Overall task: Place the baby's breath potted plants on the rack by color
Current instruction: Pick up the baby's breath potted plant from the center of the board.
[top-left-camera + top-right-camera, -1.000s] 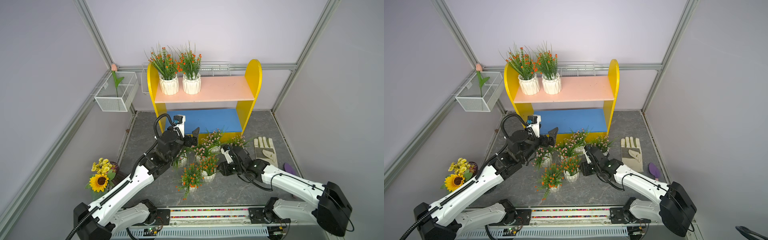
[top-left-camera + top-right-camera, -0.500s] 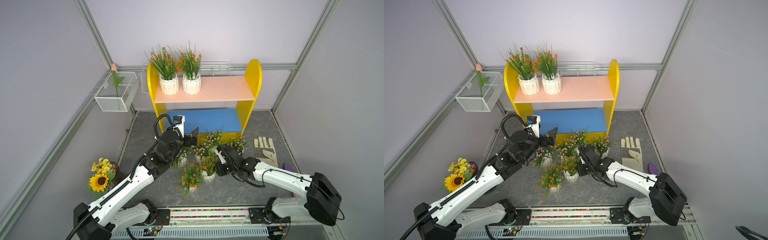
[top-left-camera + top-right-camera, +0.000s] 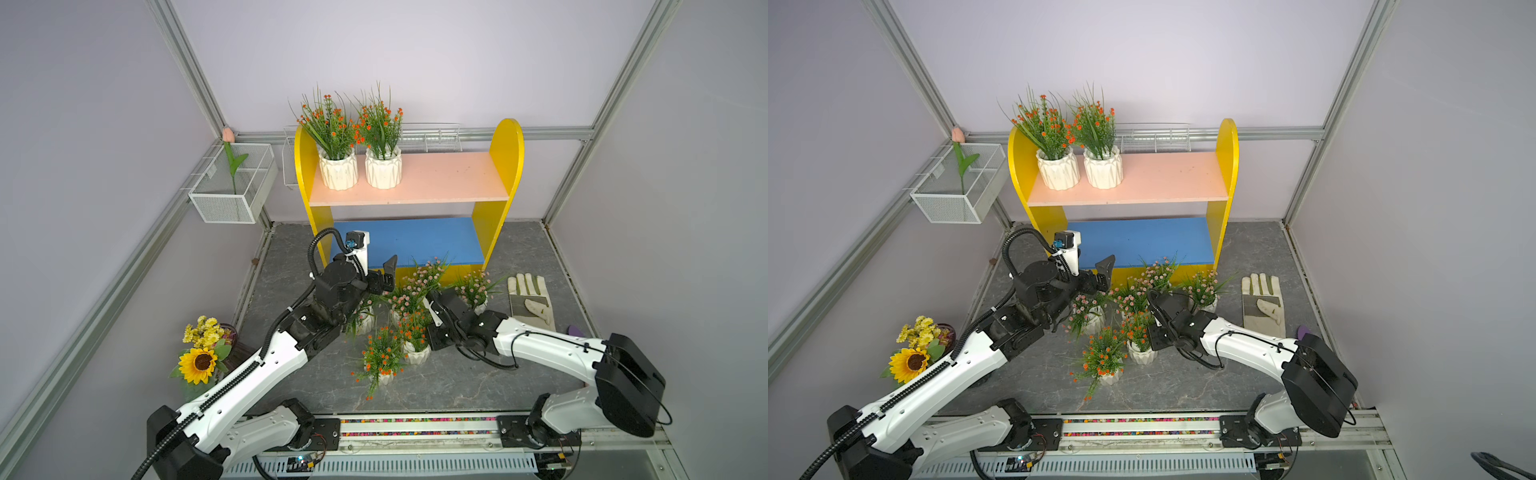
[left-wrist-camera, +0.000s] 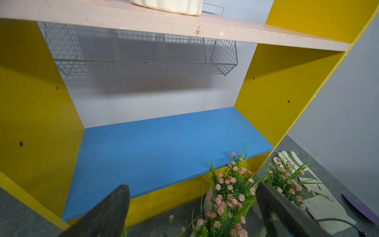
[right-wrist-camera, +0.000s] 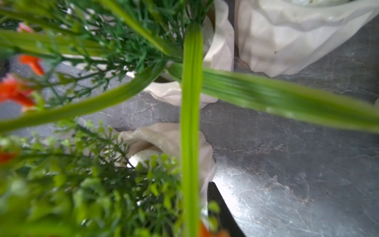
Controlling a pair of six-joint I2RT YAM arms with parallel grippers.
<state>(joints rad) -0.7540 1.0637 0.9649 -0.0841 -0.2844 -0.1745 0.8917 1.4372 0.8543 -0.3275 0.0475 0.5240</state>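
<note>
Sorting of the orange group is the step in hand, and I judge it half done. Two orange-flowered baby's breath pots point(image 3: 337, 168) stand side by side at one end of the salmon upper board point(image 3: 449, 178) of the rack point(image 3: 505, 166). The blue lower board point(image 3: 419, 241) carries nothing.

Right gripper point(image 3: 430, 332) is buried in the foliage of a third orange pot point(image 3: 417, 353) on the desk point(image 3: 478, 382). The wrist view shows one dark finger point(image 5: 222, 215) close against a white pot wall, while leaves hide the other. Whether the fingers are clamped on the pot cannot be told.

Left gripper point(image 4: 191, 185) hangs over the pink cluster, facing the lower board. Its fingers are spread wide with nothing between them.

Next move, in my judgement, calls for a firm hold on the pot body rather than the sprigs. A straight lift clear of the crowded neighbours should follow, then a carry to the bare stretch of the upper board beside the two already there. Adjacent pots stand close enough to be knocked.

Count:
- Orange pots: four in all, two on the rack and two on the desk. The fourth point(image 3: 384, 376) sits nearest the front rail.
- Pink-flowered pots point(image 3: 432, 274): four, all on the desk before the rack, one partly under the left arm.
- Rack: one, with two boards.
</note>
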